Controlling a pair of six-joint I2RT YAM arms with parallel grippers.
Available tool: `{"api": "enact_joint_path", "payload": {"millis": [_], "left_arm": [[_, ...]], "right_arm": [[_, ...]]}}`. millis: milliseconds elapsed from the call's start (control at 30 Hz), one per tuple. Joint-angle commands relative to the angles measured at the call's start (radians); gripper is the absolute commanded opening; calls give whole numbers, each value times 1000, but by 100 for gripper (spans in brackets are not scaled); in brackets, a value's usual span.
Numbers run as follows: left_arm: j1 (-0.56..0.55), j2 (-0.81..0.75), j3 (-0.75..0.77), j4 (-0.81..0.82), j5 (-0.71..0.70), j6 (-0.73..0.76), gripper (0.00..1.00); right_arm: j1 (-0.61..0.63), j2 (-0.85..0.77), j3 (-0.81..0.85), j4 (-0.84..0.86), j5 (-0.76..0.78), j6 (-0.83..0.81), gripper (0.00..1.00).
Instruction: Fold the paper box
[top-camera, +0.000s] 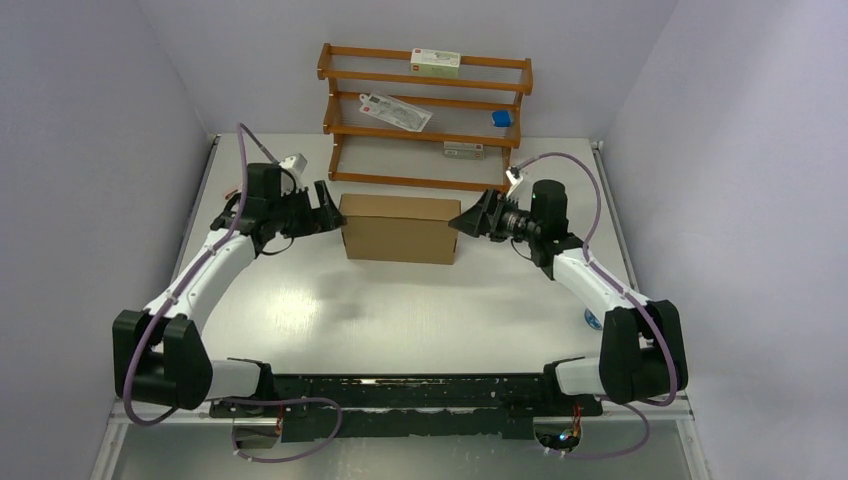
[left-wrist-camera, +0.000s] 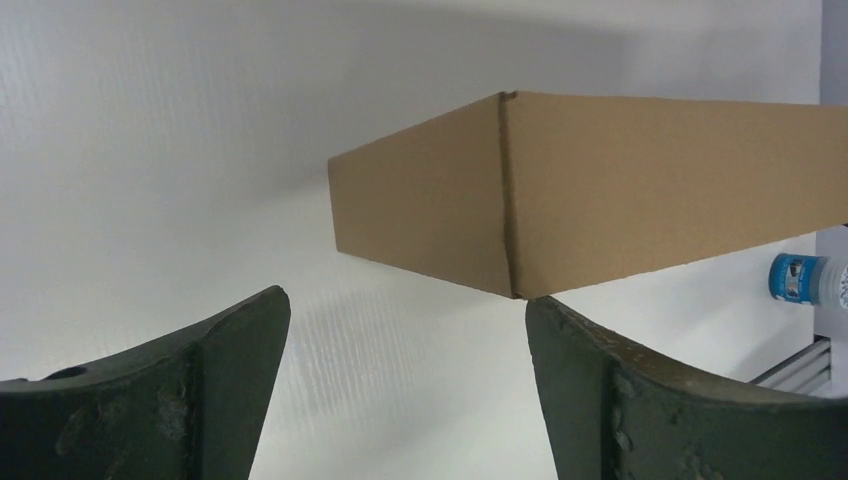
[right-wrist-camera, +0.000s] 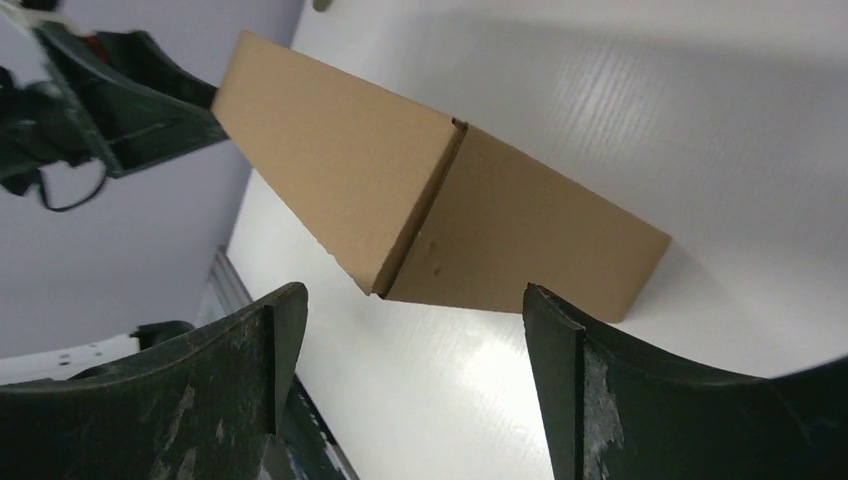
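Brown corrugated paper box stands folded; left gripper and right gripper flank it, jaws wide, empty. Uneven contact may skid it.

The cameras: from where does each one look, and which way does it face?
Top external: above and behind the bases, looking down at the table, box and rack; both arms show.
Left wrist: on the left arm, facing the box's left end; own fingers show.
Right wrist: on the right arm, facing the box's right end; own fingers and the left gripper show.
All three share the box.
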Motion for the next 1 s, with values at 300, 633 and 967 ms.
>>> {"api": "enact_joint_path", "payload": {"millis": [300, 633, 967], "left_arm": [[41, -26, 79, 20, 95, -54, 93], [53, 60, 163, 50, 36, -60, 93], [54, 194, 170, 56, 169, -33, 85]], "right_arm": [[-69, 23, 4, 191, -69, 198, 83], [-69, 122, -55, 347, -114, 263, 71], [-69, 185, -111, 392, -144, 250, 55]]}}
